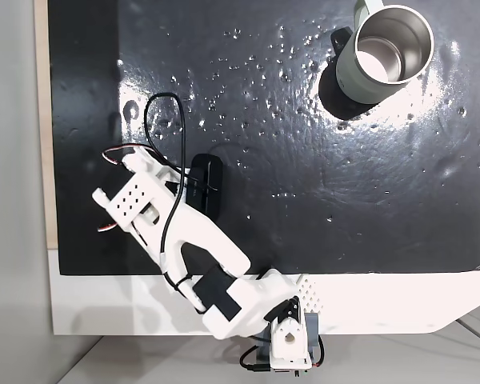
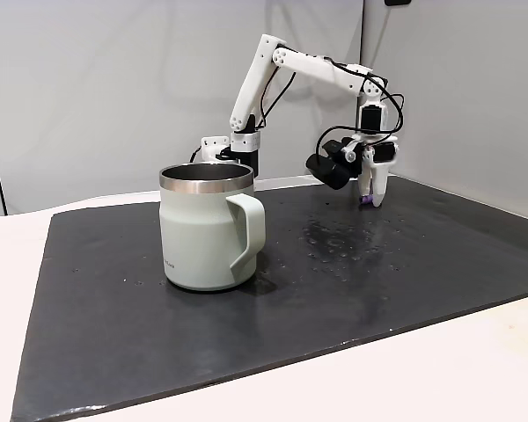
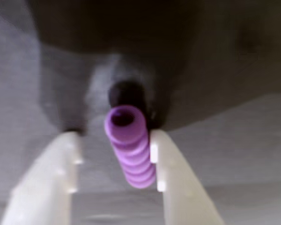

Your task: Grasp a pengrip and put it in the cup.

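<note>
The light-purple ribbed pengrip (image 3: 130,152) stands between my two white fingers in the wrist view, touching the right finger (image 3: 171,173), with a gap to the left finger (image 3: 56,173). My gripper (image 3: 114,150) is open around it. In a fixed view the gripper (image 2: 372,199) points straight down at the black mat, and the pengrip (image 2: 364,201) shows as a purple speck at its tips. The pale grey-green cup (image 2: 202,237) stands upright far from it, with a steel rim and inside. From above the cup (image 1: 360,76) sits at the top right and the arm (image 1: 144,200) at the left.
A black, shiny mat (image 1: 304,176) covers most of the white table. The arm's base (image 1: 288,344) sits at the bottom edge. A black camera housing (image 1: 206,182) hangs beside the wrist. Bare mat lies between the gripper and the cup.
</note>
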Motion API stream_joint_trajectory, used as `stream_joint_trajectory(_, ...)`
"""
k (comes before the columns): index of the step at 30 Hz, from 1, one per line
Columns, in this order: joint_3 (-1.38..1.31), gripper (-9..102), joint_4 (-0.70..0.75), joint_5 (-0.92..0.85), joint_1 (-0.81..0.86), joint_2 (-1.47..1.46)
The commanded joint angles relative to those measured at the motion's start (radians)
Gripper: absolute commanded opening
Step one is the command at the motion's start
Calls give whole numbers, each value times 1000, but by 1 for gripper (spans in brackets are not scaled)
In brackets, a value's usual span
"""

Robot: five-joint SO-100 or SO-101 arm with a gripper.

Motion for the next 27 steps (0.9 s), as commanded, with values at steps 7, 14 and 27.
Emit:
stream_joint_trajectory(7,-38,0,-9,-40,8,12)
stream_joint_trajectory(14,-195,0,133,-114,-2,81)
stream_joint_trajectory(27,-417,0,290,-209,-49,270)
